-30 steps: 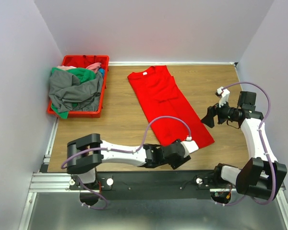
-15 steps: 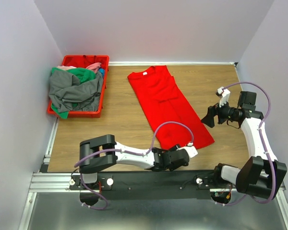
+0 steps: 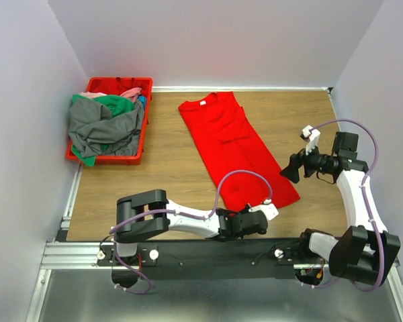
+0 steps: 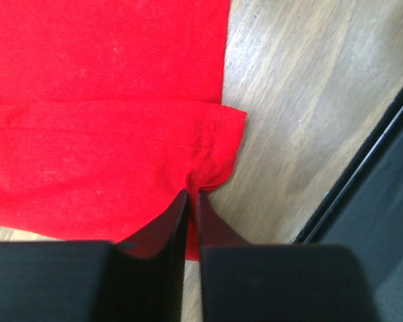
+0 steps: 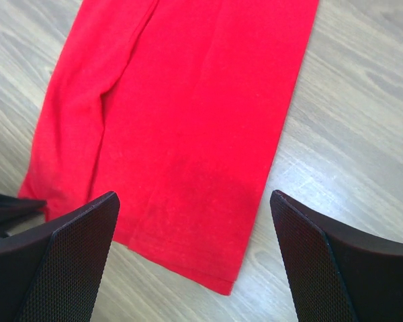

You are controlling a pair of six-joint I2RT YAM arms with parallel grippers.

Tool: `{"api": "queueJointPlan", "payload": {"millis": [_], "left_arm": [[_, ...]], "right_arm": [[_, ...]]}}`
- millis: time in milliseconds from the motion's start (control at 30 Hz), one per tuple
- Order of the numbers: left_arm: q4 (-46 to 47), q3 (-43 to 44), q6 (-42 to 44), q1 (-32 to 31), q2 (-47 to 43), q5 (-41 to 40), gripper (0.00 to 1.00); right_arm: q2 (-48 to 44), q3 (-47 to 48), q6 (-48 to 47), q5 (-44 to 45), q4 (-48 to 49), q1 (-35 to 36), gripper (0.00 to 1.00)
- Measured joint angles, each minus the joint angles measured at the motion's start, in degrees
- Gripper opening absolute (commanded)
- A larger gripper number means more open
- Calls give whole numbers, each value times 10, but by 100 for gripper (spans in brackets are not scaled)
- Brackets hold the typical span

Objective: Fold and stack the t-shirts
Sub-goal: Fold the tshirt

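- The top external view showed a red t-shirt (image 3: 235, 147) spread flat on the wooden table (image 3: 168, 168). It lay beside the red plastic crate (image 3: 117, 82), on the crate's right-arm side and apart from it. Its neck end with a small white label (image 3: 202, 104) was level with the crate, and its hem ran away from the crate toward the arm bases.
- Only that view took in the crate, which held a heap of grey (image 3: 101, 131), green (image 3: 114, 104) and pink (image 3: 131, 92) t-shirts that spilled over its rim.
- In that view the left gripper (image 3: 248, 218) sat low at the hem corner nearer the crate, but how its jaws stood could not be made out there.
- The left wrist view settled it: the left gripper (image 4: 191, 194) had its jaws drawn almost together, and the red t-shirt (image 4: 107, 134) was bunched and pinched at their tips, right at the stitched hem corner. A dark rail (image 4: 383, 201) crossed the corner of that view, past bare wood.
- The right gripper (image 3: 292, 168) hung beside the shirt's long edge, on the side away from the crate.
- The right wrist view showed the right gripper (image 5: 193, 198) spread wide and clear of the cloth, with the hem end of the red t-shirt (image 5: 188, 121) lying flat below and between its fingers (image 5: 67, 261).
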Motion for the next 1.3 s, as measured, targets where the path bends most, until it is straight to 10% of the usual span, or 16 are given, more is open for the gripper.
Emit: {"api": "queueJointPlan", "payload": {"millis": [567, 1133, 1300], "left_arm": [[26, -60, -37, 5, -48, 25, 0], [32, -60, -54, 5, -52, 62, 0], [35, -67, -57, 5, -56, 65, 0]], "right_arm": [[38, -71, -678, 73, -320, 0, 80], [72, -134, -694, 158, -158, 70, 66], [87, -128, -675, 159, -147, 79, 48]]}}
